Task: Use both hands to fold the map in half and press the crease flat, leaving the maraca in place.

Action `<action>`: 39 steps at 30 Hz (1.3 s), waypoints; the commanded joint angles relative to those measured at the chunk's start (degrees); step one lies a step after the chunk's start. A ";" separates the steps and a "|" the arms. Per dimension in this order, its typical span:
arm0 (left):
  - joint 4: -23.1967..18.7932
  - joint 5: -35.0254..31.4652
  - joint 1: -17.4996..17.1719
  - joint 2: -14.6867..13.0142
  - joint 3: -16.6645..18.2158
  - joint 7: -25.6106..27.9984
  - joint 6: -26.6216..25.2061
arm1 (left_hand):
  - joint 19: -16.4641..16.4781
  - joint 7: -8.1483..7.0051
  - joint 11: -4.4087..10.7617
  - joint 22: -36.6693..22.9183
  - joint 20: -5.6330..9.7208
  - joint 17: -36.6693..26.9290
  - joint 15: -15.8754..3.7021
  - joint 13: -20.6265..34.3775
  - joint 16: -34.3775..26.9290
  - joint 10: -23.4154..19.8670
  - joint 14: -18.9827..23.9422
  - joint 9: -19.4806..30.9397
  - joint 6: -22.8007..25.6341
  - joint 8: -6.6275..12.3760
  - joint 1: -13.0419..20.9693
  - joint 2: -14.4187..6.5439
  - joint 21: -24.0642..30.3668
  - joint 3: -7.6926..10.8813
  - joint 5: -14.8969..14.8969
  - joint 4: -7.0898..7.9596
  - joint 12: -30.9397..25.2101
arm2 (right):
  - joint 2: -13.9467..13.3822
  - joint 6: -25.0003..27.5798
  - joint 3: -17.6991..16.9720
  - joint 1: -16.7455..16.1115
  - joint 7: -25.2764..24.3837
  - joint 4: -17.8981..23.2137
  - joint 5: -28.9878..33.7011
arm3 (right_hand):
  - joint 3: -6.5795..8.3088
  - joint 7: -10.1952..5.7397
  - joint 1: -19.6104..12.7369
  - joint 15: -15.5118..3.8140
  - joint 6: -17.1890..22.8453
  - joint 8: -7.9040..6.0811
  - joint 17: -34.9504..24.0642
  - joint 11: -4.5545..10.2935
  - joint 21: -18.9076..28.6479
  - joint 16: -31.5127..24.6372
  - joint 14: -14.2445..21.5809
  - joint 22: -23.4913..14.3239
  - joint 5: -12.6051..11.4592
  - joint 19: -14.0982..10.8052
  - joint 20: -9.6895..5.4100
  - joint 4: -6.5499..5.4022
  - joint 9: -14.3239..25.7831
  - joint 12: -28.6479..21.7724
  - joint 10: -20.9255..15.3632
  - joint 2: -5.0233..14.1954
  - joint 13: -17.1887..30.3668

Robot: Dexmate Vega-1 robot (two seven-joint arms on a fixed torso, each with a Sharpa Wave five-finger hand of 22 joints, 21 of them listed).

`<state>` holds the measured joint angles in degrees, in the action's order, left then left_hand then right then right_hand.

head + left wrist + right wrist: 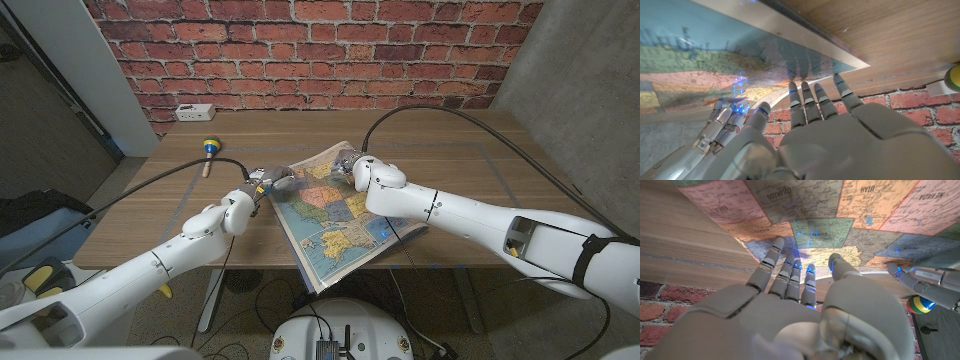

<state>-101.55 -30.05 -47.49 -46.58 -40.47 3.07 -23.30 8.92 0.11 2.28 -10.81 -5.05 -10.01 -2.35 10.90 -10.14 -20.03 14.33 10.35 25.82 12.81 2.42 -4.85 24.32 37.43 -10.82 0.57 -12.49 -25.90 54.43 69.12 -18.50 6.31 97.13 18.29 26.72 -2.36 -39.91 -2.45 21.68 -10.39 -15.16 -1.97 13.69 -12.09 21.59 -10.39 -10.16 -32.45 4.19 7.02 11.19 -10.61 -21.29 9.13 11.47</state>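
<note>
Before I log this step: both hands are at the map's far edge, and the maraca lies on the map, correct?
Not quite. The head view shows the maraca lying on the bare table, apart from the map, toward the far left. The left hand and right hand are at its far edge.

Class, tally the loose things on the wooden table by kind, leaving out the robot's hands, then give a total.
map: 1
maraca: 1
white power strip: 1
Total: 3
</note>
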 commanded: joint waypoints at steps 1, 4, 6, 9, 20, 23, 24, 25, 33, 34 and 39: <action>0.09 -0.13 4.07 0.36 -3.80 -8.82 -7.19 | 0.57 0.33 0.12 -0.15 0.57 0.00 -0.66 0.13 -0.44 -1.26 0.68 0.12 0.90 0.01 -0.56 -2.79 -0.13 0.05 -0.29 0.93 -0.11 | -0.19 -1.82 -0.84 -0.36 -2.39 0.32 0.58 | -0.36 0.42 -0.27 -0.37 0.45 -0.44 0.10 -0.10 -0.23 -0.50 0.59 0.03 -0.03 -0.37 -0.16 0.00 0.13 -0.36 -0.36 0.01 0.14; 0.41 -0.01 4.64 0.36 -4.42 -9.44 -7.72 | 0.96 0.37 0.15 -0.10 0.63 0.10 -0.64 0.09 -0.71 -2.20 1.61 0.10 1.83 0.03 -0.71 -2.50 -0.11 -0.12 -0.32 1.45 -0.34 | -0.25 -2.36 -1.75 -0.95 -3.90 0.58 0.98 | -0.42 0.63 -0.33 -0.24 0.86 -0.63 0.12 -0.13 -0.26 -0.56 0.59 0.03 -0.06 -0.42 -0.12 0.02 0.12 -0.50 -0.61 0.18 0.14; 0.72 0.35 4.91 0.35 -4.65 -9.59 -7.59 | 1.07 0.27 0.21 -0.09 0.66 0.12 -0.73 0.08 -0.71 -2.28 1.70 0.09 1.95 0.00 -0.75 -2.34 -0.11 -0.19 -0.32 1.53 -0.34 | -0.34 -2.90 -2.57 -1.45 -5.13 0.74 1.24 | -0.48 0.66 -0.38 -0.26 1.27 -0.80 0.15 -0.28 -0.27 -0.61 0.62 0.03 -0.08 -0.47 -0.22 0.04 0.12 -0.60 -0.81 0.25 0.13; 1.12 0.80 5.20 0.31 -4.89 -9.47 -7.23 | 1.25 0.13 0.23 -0.06 0.77 0.16 -0.81 0.06 -0.69 -2.43 1.83 0.08 2.17 -0.06 -0.79 -1.95 -0.11 -0.35 -0.30 1.62 -0.34 | -0.31 -3.96 -3.95 -2.62 -8.21 0.82 2.13 | -0.54 0.72 -0.51 -0.19 1.78 -1.00 0.19 -0.34 -0.45 -0.45 0.07 0.04 -0.11 -0.14 -0.21 0.13 0.11 -0.61 -0.77 0.35 0.13; 2.81 1.69 6.48 0.50 -5.76 -8.79 -4.86 | 1.51 -0.21 0.30 0.02 0.80 0.26 -0.93 0.03 -0.66 -3.05 2.31 0.05 2.25 -0.46 -0.77 -1.18 -0.23 -0.65 -0.35 1.84 -0.38 | 2.46 -6.34 -6.63 -3.94 -14.96 -4.34 4.77 | -3.32 2.31 3.56 0.74 6.83 -2.17 0.41 -0.89 -2.22 0.39 -4.02 0.07 0.24 3.96 -0.63 -2.28 0.05 -0.76 -0.81 0.18 0.03; 2.92 1.87 6.63 0.53 -5.77 -8.66 -4.69 | 1.58 -0.28 0.16 0.04 0.81 0.29 -0.92 0.02 -0.64 -3.24 2.46 0.04 2.41 -0.52 -0.73 -1.05 -0.28 -0.68 -0.38 1.90 -0.39 | 3.57 -5.16 -5.81 -2.42 -12.86 -7.01 4.78 | -4.30 2.29 5.87 0.15 6.18 -1.54 0.51 -0.99 -2.59 0.80 -5.96 0.09 0.31 5.35 -1.03 -3.73 0.02 -0.46 0.21 0.32 0.00; 2.94 1.86 6.68 0.52 -5.80 -8.63 -4.68 | 1.57 -0.31 0.20 0.04 0.84 0.29 -0.92 0.02 -0.65 -3.28 2.51 0.04 2.45 -0.52 -0.72 -1.04 -0.29 -0.69 -0.38 1.90 -0.40 | 3.75 -5.16 -5.52 -1.88 -11.93 -7.87 4.58 | -4.48 2.14 6.32 0.11 5.96 -1.40 0.53 -0.97 -2.71 0.84 -6.25 0.10 0.33 5.77 -1.13 -4.00 0.01 -0.36 0.55 0.33 -0.01; 2.95 1.98 6.69 0.53 -5.76 -8.59 -4.65 | 1.57 -0.24 0.17 0.04 0.79 0.30 -0.86 0.02 -0.63 -3.29 2.49 0.04 2.44 -0.56 -0.71 -1.01 -0.31 -0.69 -0.39 1.92 -0.38 | 4.13 -4.81 -5.20 -1.42 -11.22 -8.82 4.48 | -4.67 2.18 6.71 -0.01 5.57 -1.18 0.60 -0.55 -2.74 0.93 -6.69 0.11 0.33 6.03 -1.22 -4.20 -0.01 -0.25 0.99 0.32 -0.02; 3.45 2.34 7.13 0.58 -5.86 -8.49 -4.36 | 1.74 -0.35 0.27 0.07 0.87 0.33 -0.89 0.01 -0.55 -3.33 2.59 0.03 2.46 -0.75 -0.62 -0.83 -0.37 -0.73 -0.44 2.00 -0.29 | 7.11 -2.65 -1.09 3.41 -4.21 -17.20 3.50 | -7.13 3.40 13.20 -0.52 1.80 0.03 1.48 -0.55 -3.38 1.58 -12.19 0.29 -0.04 11.81 -2.55 -8.22 -0.19 0.13 4.88 0.30 -0.19; 3.51 2.28 7.24 0.60 -5.91 -8.49 -4.36 | 1.75 -0.35 0.18 0.08 0.82 0.33 -0.90 0.01 -0.51 -3.27 2.53 0.03 2.42 -0.79 -0.61 -0.81 -0.39 -0.74 -0.44 2.01 -0.25 | 7.35 -2.54 -0.39 4.05 -3.35 -18.05 3.50 | -7.39 2.87 14.23 -0.62 -0.25 0.53 1.82 -0.59 -3.36 1.57 -12.77 0.32 -0.23 12.72 -2.57 -8.83 -0.26 0.12 5.58 0.13 -0.21; 3.92 2.28 7.75 0.76 -5.96 -8.32 -4.02 | 1.80 -0.56 0.16 0.10 0.89 0.35 -0.96 0.00 -0.41 -3.13 2.47 0.03 2.12 -1.07 -0.52 -0.69 -0.48 -0.75 -0.49 2.07 -0.10 | 8.82 -0.30 3.00 6.26 -1.22 -21.15 4.64 | -7.28 2.10 14.75 -0.65 -2.92 0.74 2.46 -0.04 -3.36 1.85 -14.23 0.36 -0.50 13.91 -2.74 -9.01 -0.32 0.21 6.85 0.04 -0.25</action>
<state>-98.52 -28.09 -40.63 -46.03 -46.04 -5.19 -27.92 10.33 -0.44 2.62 -10.54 -4.07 -9.60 -2.35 10.75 -10.43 -22.66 16.19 10.14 27.80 11.84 1.90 -4.78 23.95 36.64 -11.02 2.30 -12.54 -20.26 51.11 66.96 -16.95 -0.49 83.90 22.35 19.36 -0.19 -25.49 -2.16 19.27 -9.93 -12.76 -2.12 10.36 -10.35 7.74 -9.85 -10.40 -19.02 1.45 -1.75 10.91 -10.58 -14.69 9.21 11.18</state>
